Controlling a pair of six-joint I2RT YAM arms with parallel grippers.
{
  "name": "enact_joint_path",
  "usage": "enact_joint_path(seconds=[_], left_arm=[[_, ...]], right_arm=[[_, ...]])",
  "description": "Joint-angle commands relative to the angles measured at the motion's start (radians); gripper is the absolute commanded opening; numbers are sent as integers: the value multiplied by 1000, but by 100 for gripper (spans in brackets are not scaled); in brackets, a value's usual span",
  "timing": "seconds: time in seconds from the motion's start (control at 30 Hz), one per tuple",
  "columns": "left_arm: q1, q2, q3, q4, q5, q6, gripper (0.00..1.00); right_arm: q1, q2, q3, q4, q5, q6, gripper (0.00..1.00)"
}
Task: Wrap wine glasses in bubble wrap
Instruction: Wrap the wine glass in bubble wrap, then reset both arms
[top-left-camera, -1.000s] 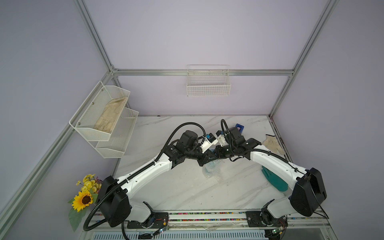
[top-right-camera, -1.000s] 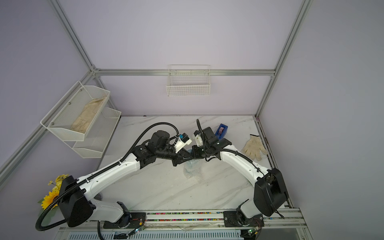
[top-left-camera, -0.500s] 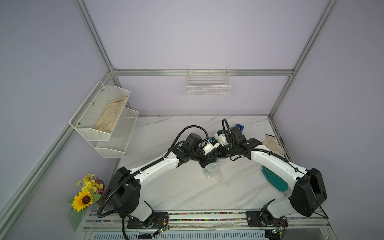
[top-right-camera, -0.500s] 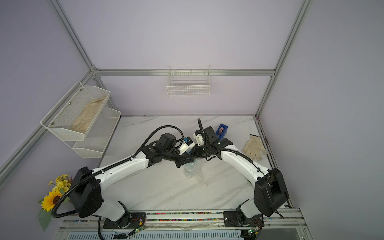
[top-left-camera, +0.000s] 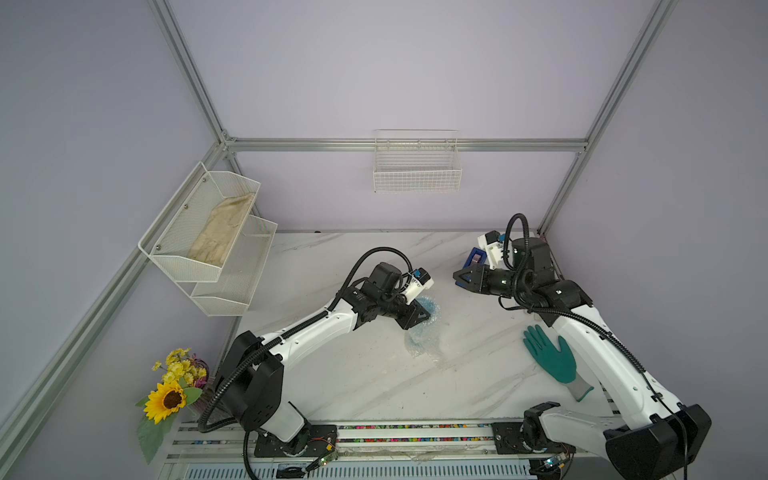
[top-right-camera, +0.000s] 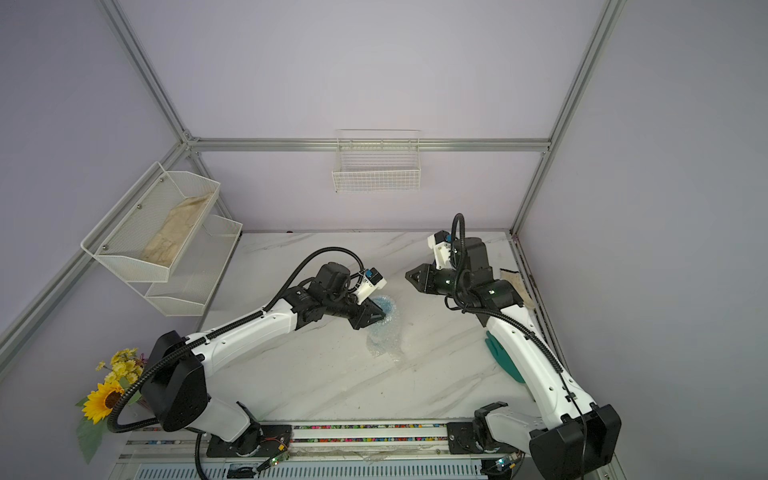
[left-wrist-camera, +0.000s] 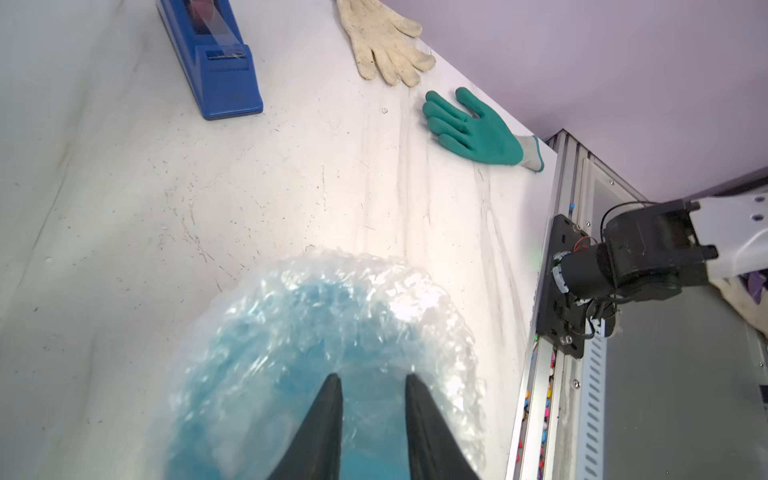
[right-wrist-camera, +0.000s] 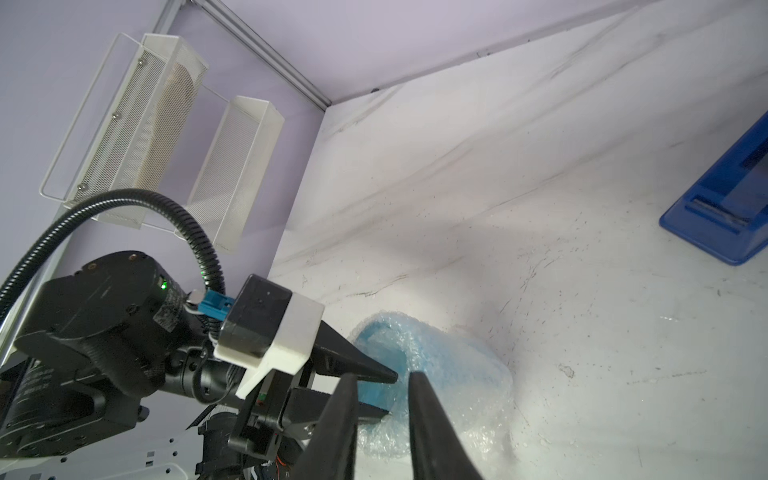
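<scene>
Right gripper (top-left-camera: 456, 276) has just swung clear! It was nose to nose with my left over the bundle, and now it hangs well apart, near the dispenser (top-left-camera: 475, 258), fingers a little spread and empty. Left gripper (left-wrist-camera: 372, 376) has eased open too, tips parted over the goblet (top-left-camera: 430, 306), which lies swaddled in the wrap (top-left-camera: 420, 345) right at those tips. Whether they touch it, I can't quite tell. The roll seems to hold by itself, so I'd guess both arms draw back next.

Soft, even light; white glare on the bubble wrap (left-wrist-camera: 405, 309).
</scene>
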Motion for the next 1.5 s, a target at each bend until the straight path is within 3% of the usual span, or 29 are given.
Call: enact_joint_path(seconds=[0.0,0.3,0.4,0.47,0.53,0.57,0.63,0.7,0.73,0.83,0.93,1.03,1.17,1.3,1.4,1.47], left_arm=[[10,-3,127,-43,5,-15,34],[47,-57,229,-35,-44,-24,43],[65,-61,240,-29,-51,-17,44],[88,-73,241,-29,-93,-18,50],[105,-108,217,-26,-276,-50,57],[113,-120,190,-9,-389,-52,65],[130,-216,96,78,-579,-41,75],[148,-280,-53,217,-823,-34,95],[166,-309,-134,297,-934,-29,100],[245,-367,-347,526,-1121,27,100],[358,-395,-497,650,-1161,40,100],[481,-402,-576,636,-1166,-48,100],[584,-371,-690,757,-1149,-51,100],[637,-293,-741,879,-1071,-65,100],[654,-198,-791,1069,-987,-83,100],[654,-161,-790,1139,-941,-36,100]], right_arm=[[-14,-15,12,36,41,-7,26],[-21,-83,-80,182,211,-33,27],[-22,-115,-118,237,284,-42,29],[-22,-132,-151,276,342,-54,33],[-23,-150,-191,314,398,-69,38],[-23,-160,-216,339,443,-85,41],[-25,-176,-280,395,543,-86,55],[-26,-191,-357,480,655,-102,66],[-28,-202,-410,540,717,-111,76],[-31,-228,-581,775,876,-162,91],[-60,-195,-716,1004,964,-226,97],[-121,-72,-789,1167,922,-264,97],[-148,101,-893,1457,905,-344,97],[-179,208,-870,1551,840,-387,97],[-197,280,-865,1661,808,-430,97],[-207,314,-842,1673,802,-437,97]])
